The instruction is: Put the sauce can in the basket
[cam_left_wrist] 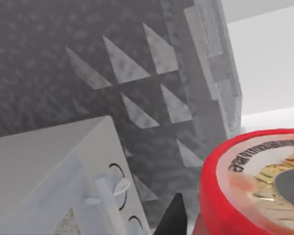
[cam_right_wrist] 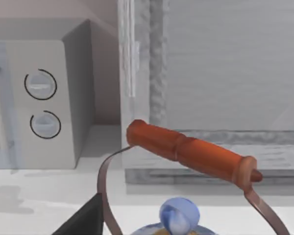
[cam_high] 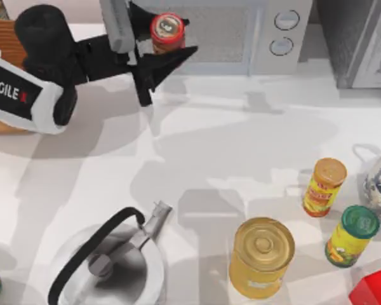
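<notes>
Sauce can was held raised at the table's far left, in front of the microwave, pinched across its body by the left gripper. Being rigid metal, smooth and light by appearance, it suited this mid-body side grip; the slick wall could slip. The basket lay at the left edge, partly under the left arm, with open room between. The right gripper, state unclear, hovered over a blue-lidded teapot.
</notes>
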### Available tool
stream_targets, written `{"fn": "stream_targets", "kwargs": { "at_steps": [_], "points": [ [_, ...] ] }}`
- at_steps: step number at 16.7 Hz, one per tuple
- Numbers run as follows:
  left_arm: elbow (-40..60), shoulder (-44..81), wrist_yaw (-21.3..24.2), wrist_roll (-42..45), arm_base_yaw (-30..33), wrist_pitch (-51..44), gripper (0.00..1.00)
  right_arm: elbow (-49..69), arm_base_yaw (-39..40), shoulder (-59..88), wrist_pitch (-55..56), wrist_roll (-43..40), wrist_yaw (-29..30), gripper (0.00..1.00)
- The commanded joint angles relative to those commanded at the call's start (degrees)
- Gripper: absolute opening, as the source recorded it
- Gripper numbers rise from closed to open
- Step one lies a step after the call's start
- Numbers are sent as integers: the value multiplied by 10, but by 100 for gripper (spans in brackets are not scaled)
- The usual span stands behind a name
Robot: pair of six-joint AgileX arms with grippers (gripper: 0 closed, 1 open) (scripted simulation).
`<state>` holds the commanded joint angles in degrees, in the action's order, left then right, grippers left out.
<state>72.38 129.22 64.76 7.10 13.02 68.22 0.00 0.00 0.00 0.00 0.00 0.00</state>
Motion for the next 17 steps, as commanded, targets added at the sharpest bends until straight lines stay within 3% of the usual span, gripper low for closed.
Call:
{"fn": "stream_targets", "kwargs": {
  "at_steps": [10, 13, 17],
  "points": [
    [-25, -170, 111, -19, -372, -286, 0, 0, 0, 0, 0, 0, 0, 100],
    [-23, -192, 125, -33, -422, -319, 0, 0, 0, 0, 0, 0, 0, 100],
    [-22, -195, 126, -35, -426, -322, 0, 0, 0, 0, 0, 0, 0, 100]
  ]
}}
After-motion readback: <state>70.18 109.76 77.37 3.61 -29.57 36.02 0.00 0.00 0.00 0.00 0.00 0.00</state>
